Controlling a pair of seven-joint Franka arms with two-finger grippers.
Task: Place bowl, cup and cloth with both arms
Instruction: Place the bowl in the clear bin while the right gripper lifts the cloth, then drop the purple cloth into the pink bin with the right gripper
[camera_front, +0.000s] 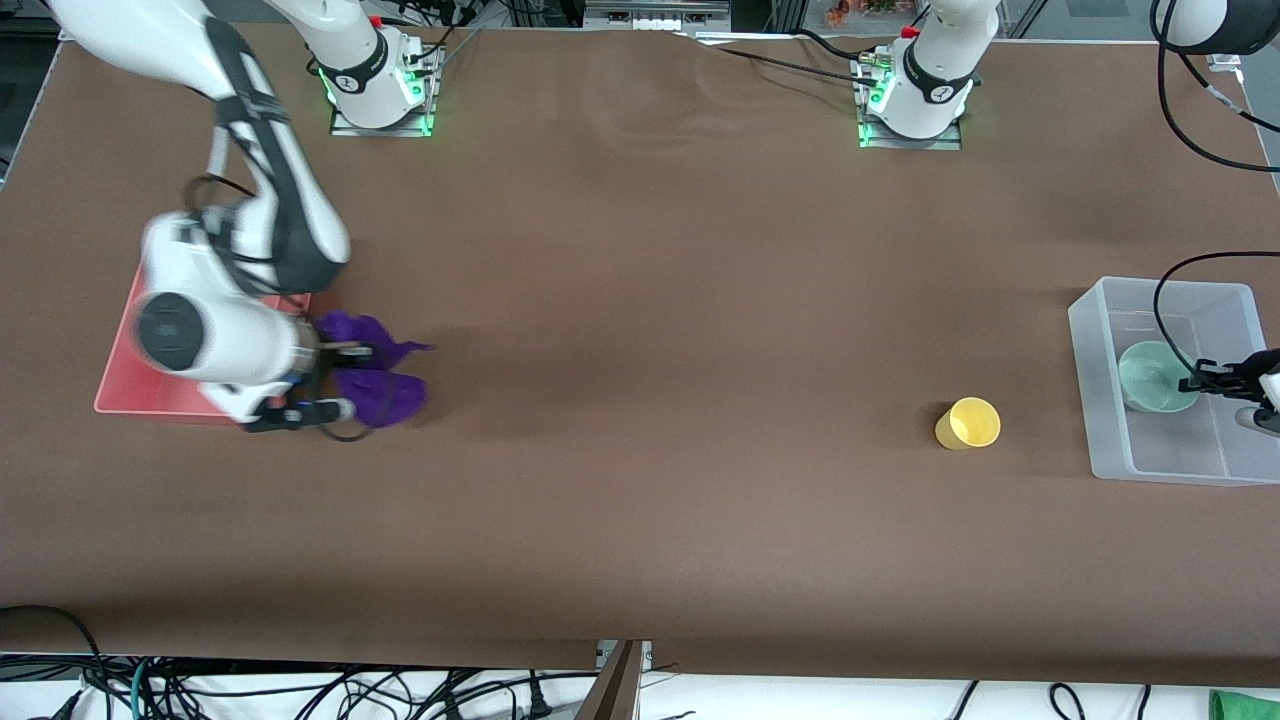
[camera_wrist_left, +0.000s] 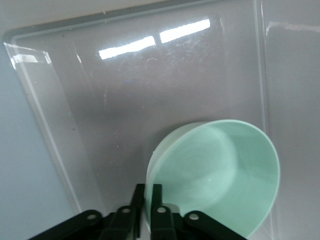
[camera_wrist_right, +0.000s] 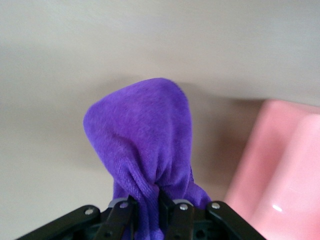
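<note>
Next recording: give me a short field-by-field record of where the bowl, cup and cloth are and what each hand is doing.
bowl: pale green bowl, inside the clear bin at the left arm's end of the table
cup: yellow cup, standing upright on the table beside the bin, untouched
cloth: purple cloth, bunched, beside the pink tray
left hand: left hand, over the bin, fingers pinching the bowl's rim
right hand: right hand, shut on the cloth at the tray's edge

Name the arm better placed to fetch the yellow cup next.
Left, probably. The left gripper is at the bowl in the clear bin, beside the cup. The right gripper holds the cloth by the red tray.
</note>
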